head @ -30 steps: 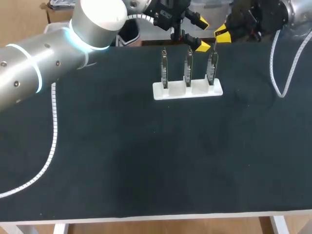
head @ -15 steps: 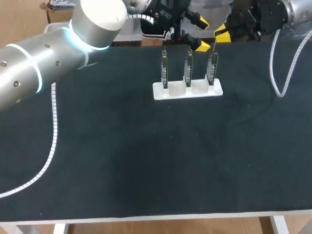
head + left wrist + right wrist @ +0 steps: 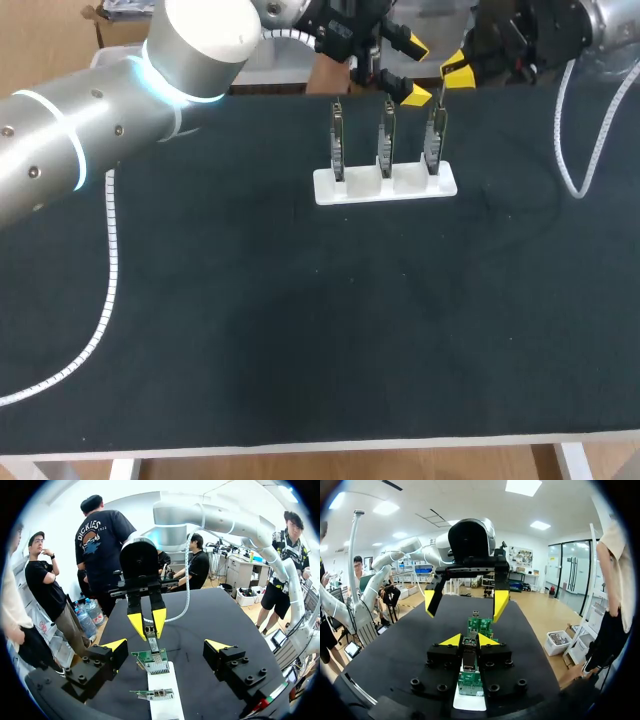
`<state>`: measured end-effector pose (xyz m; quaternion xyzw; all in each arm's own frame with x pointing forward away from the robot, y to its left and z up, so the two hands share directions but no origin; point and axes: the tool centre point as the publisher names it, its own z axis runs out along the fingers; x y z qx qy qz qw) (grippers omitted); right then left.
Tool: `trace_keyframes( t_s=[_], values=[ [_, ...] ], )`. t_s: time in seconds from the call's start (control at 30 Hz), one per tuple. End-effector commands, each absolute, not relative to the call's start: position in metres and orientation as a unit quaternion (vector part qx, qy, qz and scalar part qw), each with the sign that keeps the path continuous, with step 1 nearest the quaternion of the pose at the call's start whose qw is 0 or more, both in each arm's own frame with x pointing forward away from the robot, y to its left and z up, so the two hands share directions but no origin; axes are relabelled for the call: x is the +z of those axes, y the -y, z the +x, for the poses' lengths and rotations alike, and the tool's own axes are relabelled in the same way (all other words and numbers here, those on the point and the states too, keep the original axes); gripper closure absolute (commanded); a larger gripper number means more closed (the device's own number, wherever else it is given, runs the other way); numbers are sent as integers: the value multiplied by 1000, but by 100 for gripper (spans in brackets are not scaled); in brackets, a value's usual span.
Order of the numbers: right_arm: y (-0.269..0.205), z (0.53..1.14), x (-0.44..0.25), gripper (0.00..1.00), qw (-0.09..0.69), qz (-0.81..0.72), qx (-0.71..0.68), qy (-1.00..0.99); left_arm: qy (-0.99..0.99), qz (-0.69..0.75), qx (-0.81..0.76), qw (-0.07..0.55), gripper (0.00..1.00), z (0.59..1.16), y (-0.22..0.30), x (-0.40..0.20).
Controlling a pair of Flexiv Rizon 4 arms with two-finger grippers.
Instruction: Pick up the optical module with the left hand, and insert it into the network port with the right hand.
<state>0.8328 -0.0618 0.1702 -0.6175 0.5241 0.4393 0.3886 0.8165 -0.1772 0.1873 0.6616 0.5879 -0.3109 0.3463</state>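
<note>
Three upright green boards with network ports stand in a white holder point(image 3: 385, 186). My right gripper point(image 3: 470, 640) is shut on the small metal optical module point(image 3: 469, 659), held at the top of the nearest board point(image 3: 469, 678); in the head view this is the right-hand board point(image 3: 433, 140). In the left wrist view the right gripper point(image 3: 148, 621) pinches the module point(image 3: 149, 631) over that board point(image 3: 151, 659). My left gripper point(image 3: 413, 70) hangs open and holds nothing, just behind the boards and facing the right gripper, its fingertips point(image 3: 117, 645) spread wide.
The holder sits near the far edge of the black table point(image 3: 300, 320). A white cable point(image 3: 105, 300) from my left arm lies across the table's left side, and another cable point(image 3: 575, 170) hangs from my right arm at the far right.
</note>
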Motion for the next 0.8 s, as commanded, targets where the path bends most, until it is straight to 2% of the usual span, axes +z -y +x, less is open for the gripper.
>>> trace_keyframes(
  t_s=[0.03, 0.8],
  values=[
    [62, 841, 170, 100, 321, -654, 493, -476, -587, 664, -311, 344, 0, 819, 178, 188],
    [58, 839, 167, 100, 314, -657, 494, -474, -587, 664, -311, 344, 0, 819, 178, 188]
  ],
)
